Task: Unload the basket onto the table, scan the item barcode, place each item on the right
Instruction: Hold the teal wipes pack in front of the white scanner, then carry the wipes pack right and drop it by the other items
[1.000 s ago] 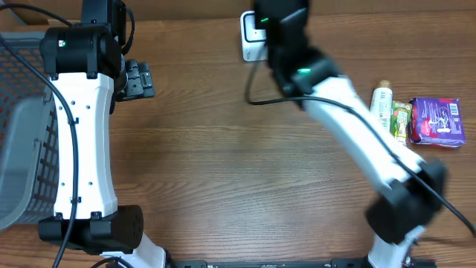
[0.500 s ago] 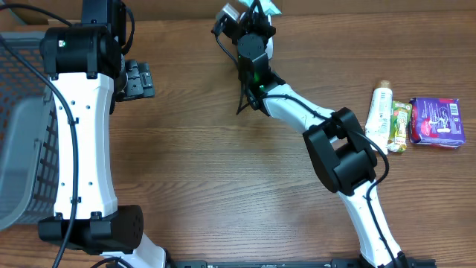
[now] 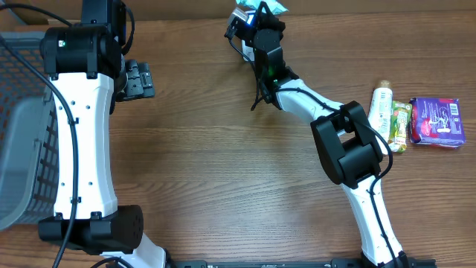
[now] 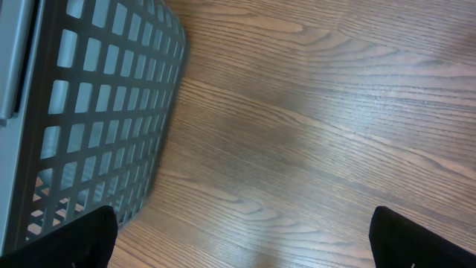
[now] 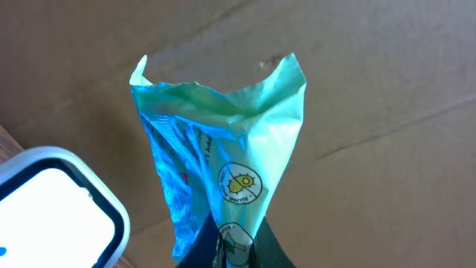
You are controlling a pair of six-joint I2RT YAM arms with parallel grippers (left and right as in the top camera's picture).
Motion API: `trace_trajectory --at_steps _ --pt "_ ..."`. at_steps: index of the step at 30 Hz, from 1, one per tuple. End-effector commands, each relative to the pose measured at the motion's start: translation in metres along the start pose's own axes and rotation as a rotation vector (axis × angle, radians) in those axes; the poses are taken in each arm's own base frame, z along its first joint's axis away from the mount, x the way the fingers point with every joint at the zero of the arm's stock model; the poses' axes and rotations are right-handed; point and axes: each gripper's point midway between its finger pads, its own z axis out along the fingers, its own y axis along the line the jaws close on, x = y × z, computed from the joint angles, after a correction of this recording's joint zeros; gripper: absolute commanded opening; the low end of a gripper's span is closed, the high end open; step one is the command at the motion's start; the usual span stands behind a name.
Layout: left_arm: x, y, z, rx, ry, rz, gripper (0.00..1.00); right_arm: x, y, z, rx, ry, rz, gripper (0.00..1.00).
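Count first: two arms, one grey mesh basket [image 3: 18, 112], one teal pouch [image 5: 223, 141], one white scanner [image 5: 52, 205], and three loose groceries at the right side of the wooden table [image 3: 223, 164]. Those three are a small white bottle [image 3: 381, 104], a green packet [image 3: 401, 123] and a purple packet [image 3: 437, 120], lying side by side.

The right gripper [image 5: 234, 242] is pressed together on the bottom edge of the teal pouch, holding it upright at the far edge of the table, just beside the scanner, with brown cardboard [image 5: 387, 67] behind it. The left gripper [image 4: 245, 242] is spread wide with nothing between the fingers, hanging over bare wood next to the basket.

Hard to see: the overhead view cuts the pouch off at the top edge and the right arm covers the scanner there. The wrist cam only catches one rounded corner of the scanner. No barcode is readable on the pouch, just a round yellow logo. The basket runs off the left edge.
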Motion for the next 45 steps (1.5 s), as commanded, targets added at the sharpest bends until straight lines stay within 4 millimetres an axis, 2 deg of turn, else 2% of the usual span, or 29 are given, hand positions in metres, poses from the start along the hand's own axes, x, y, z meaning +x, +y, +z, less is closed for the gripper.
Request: trace_trajectory --at_steps 1,13,24,31,34,38,41,43,45 --pt "-0.002 0.003 -0.009 0.002 -0.031 0.001 0.99 -0.019 -0.008 0.0 0.003 -0.073 0.026 0.04" --pt "-0.002 0.003 -0.009 0.002 -0.031 0.001 1.0 -0.031 -0.009 -0.003 0.002 -0.129 0.034 0.04" --pt "-0.002 0.003 -0.009 0.002 -0.031 0.001 0.99 -0.056 -0.002 -0.014 -0.012 -0.166 0.067 0.04" --pt "-0.002 0.003 -0.009 0.002 -0.031 0.001 1.0 -0.076 -0.048 -0.032 -0.009 -0.098 0.301 0.04" --pt "-0.002 0.003 -0.009 0.002 -0.031 0.001 0.99 -0.085 -0.07 -0.046 -0.063 -0.065 0.476 0.04" --pt "-0.002 0.003 -0.009 0.002 -0.031 0.001 0.99 -0.094 -0.108 -0.076 -0.137 0.006 0.727 0.04" --pt "-0.002 0.003 -0.009 0.002 -0.031 0.001 1.0 -0.084 -0.131 -0.102 -0.186 0.112 0.952 0.04" --pt "-0.002 0.003 -0.009 0.002 -0.031 0.001 1.0 -0.064 -0.146 -0.12 -0.199 0.23 1.147 0.04" --pt "-0.002 0.003 -0.009 0.002 -0.031 0.001 1.0 -0.034 -0.155 -0.14 -0.213 0.376 1.311 0.04"
